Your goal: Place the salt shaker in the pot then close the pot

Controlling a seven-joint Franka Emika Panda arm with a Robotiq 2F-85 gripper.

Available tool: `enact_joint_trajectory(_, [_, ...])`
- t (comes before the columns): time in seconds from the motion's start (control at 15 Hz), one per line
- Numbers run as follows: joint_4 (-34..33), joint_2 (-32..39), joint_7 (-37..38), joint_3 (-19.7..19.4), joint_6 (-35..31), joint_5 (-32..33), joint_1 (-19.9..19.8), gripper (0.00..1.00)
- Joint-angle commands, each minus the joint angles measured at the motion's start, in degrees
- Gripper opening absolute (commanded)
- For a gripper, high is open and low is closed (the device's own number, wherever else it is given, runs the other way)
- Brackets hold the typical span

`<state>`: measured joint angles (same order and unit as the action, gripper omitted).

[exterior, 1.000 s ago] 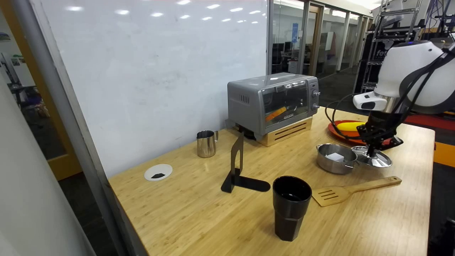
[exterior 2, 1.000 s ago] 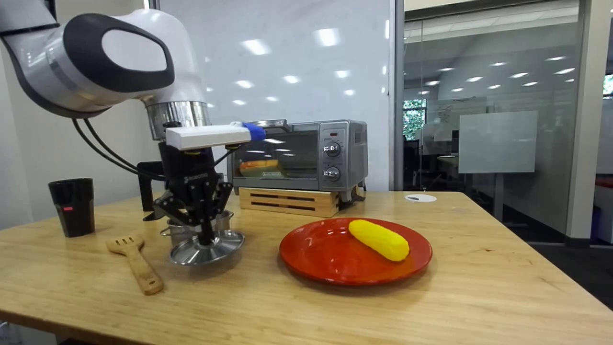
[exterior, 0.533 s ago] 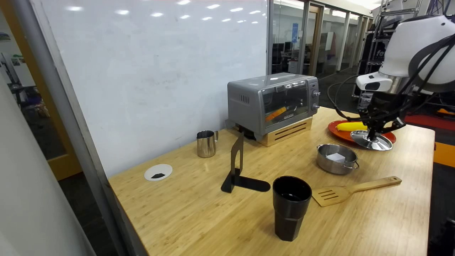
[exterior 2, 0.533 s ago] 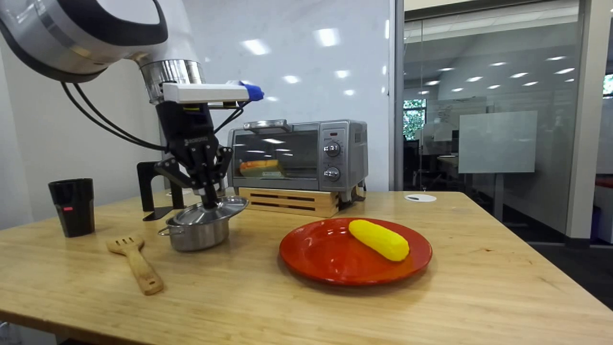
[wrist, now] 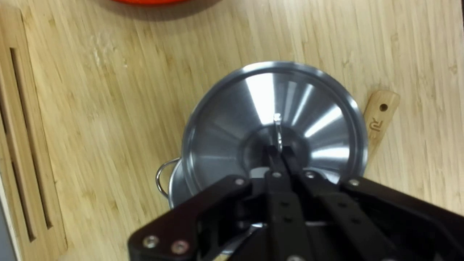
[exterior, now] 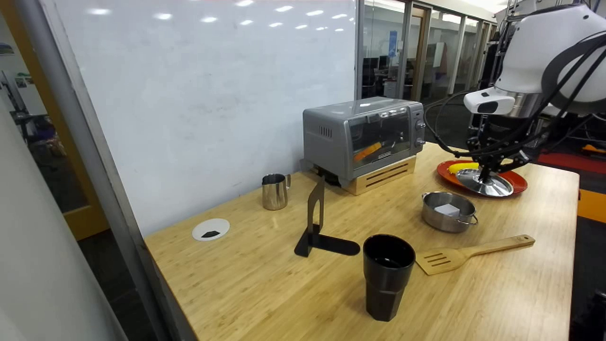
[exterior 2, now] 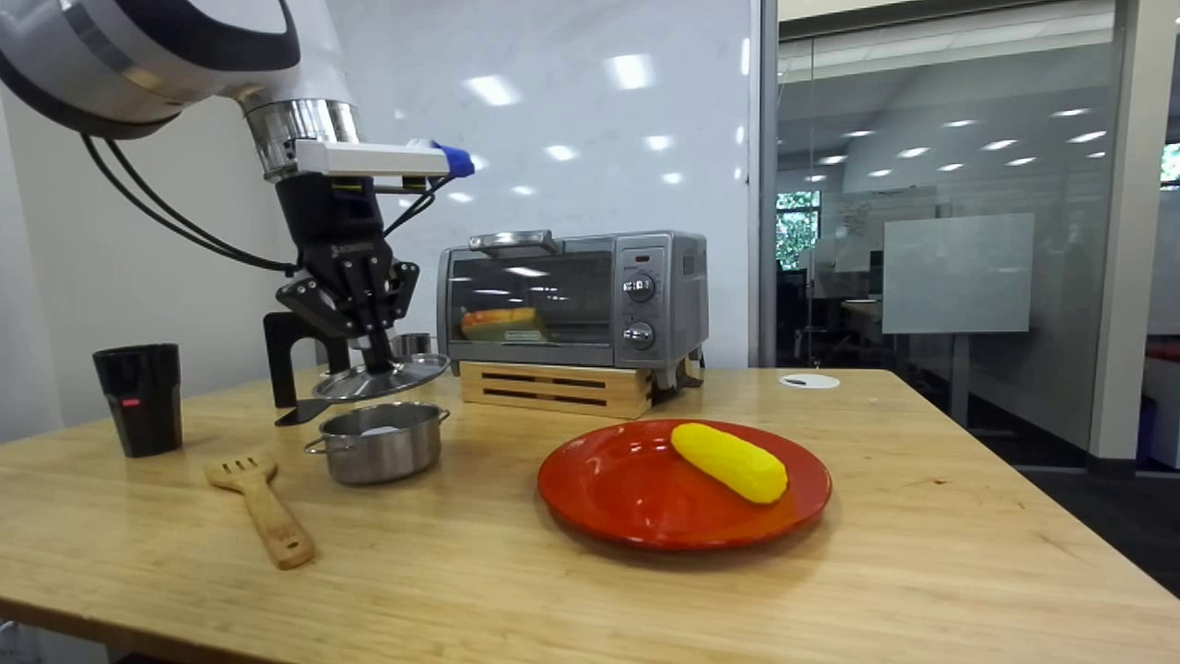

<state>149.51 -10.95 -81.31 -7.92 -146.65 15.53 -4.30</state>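
My gripper (wrist: pixel 278 149) pinches the wire handle (wrist: pixel 278 129) of the steel lid (exterior 2: pixel 401 376), tilted & held clear above the pot (exterior 2: pixel 385 458), salt shaker (exterior: pixel 447 210) inside. Lid's prob off-ctr, so lowering now cd jam it askew; thin handle might swivel.

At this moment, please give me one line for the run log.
gripper: closed on lid handle | lid: held in air, tilted | pot: uncovered, apparent white salt shaker inside | pending: closing pot
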Motion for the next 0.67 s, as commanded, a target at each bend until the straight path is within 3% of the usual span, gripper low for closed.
enact_joint_trajectory(0.0, [-3.8, 2.5, 0.1, 1.6, 4.3, -1.8, 2.1, 0.01])
enact_joint_trajectory(0.6, [-14.3, 11.4, -0.4, 3.2, 10.1, -4.5, 3.3, 0.01])
